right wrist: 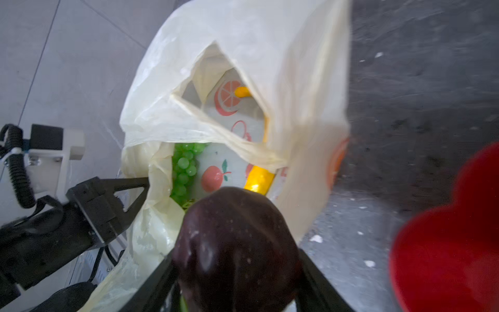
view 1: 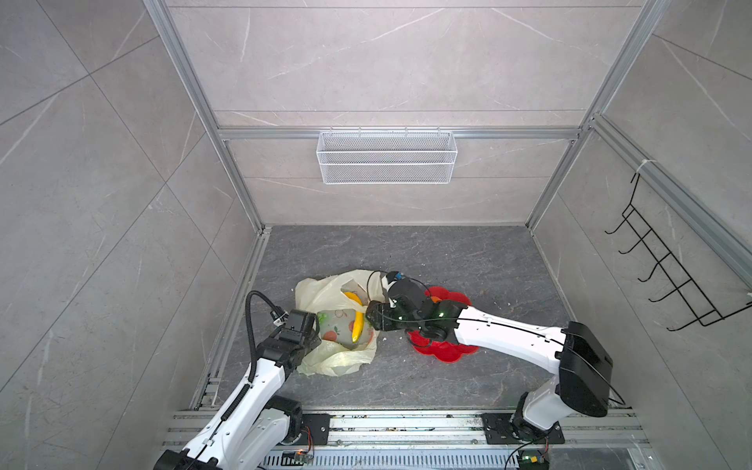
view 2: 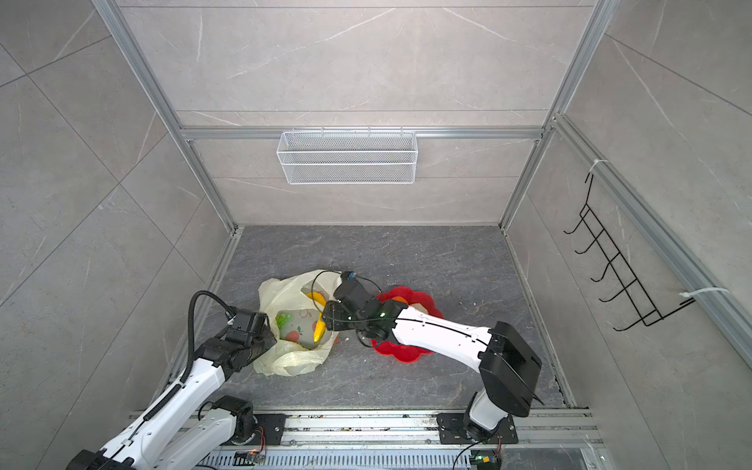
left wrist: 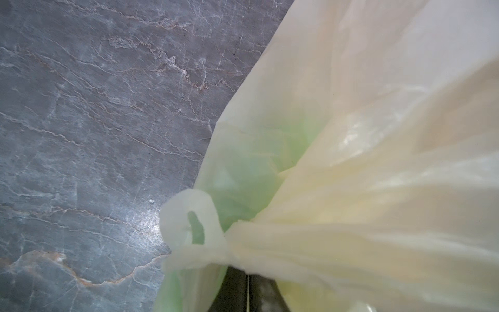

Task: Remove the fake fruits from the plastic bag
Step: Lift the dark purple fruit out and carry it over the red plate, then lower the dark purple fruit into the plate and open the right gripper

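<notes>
Looking at the right wrist view, we see the right end effector (right wrist: 237, 272) pinching a dark fruit (right wrist: 235, 237), hidden in both top views; the left end effector (left wrist: 247, 289) pinches the bag (left wrist: 351, 189).

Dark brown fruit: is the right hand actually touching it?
Touching. The right wrist view shows the dark brown fruit wedged between the two fingers of the right hand, each pressed against one side.

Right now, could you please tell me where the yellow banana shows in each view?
In a top view: banana inside the plastic bag, centre-left.
In a top view: the same.
Left wrist: not in it.
Right wrist: centre, behind the dark fruit.
Shared landmark: the plastic bag.
</notes>
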You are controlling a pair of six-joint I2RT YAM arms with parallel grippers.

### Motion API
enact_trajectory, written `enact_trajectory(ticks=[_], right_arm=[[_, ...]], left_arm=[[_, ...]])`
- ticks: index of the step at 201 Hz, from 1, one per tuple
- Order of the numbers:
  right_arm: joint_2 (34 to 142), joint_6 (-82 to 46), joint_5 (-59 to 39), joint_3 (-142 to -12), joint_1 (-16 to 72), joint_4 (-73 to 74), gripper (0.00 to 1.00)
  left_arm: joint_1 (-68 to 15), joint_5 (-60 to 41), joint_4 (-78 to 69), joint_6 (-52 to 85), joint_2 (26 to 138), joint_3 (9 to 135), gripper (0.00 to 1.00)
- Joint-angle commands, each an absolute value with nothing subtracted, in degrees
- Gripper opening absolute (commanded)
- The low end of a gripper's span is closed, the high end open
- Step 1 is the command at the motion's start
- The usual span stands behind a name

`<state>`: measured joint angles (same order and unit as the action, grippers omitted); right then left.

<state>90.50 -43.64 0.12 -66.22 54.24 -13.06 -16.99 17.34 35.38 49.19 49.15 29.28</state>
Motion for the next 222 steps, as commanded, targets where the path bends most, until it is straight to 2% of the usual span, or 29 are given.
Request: enact_trajectory(ticks=[1, 40, 101, 222], right_arm=[[86.7, -47.0, -1.2, -63.0, 50.6, -13.8, 0.61], [83.1, -48.6, -0.7, -58.6, 45.8, -16.4, 0.61], [82.1, -50.4, 4.4, -55.7, 43.9, -21.9, 0.61], [91.3, -48.5, 5.2, -62.6, 42.2, -29.2, 0.63]], left_arm=[[-16.7, 16.2, 33.6, 47.8, 49.6, 28.5, 0.08], [-16.7, 16.2, 33.4, 47.7, 49.4, 28.1, 0.08], [-16.8, 16.2, 33.4, 47.7, 49.2, 27.9, 0.08], [-16.7, 16.4, 34.2, 48.0, 48.1, 27.4, 0.08]])
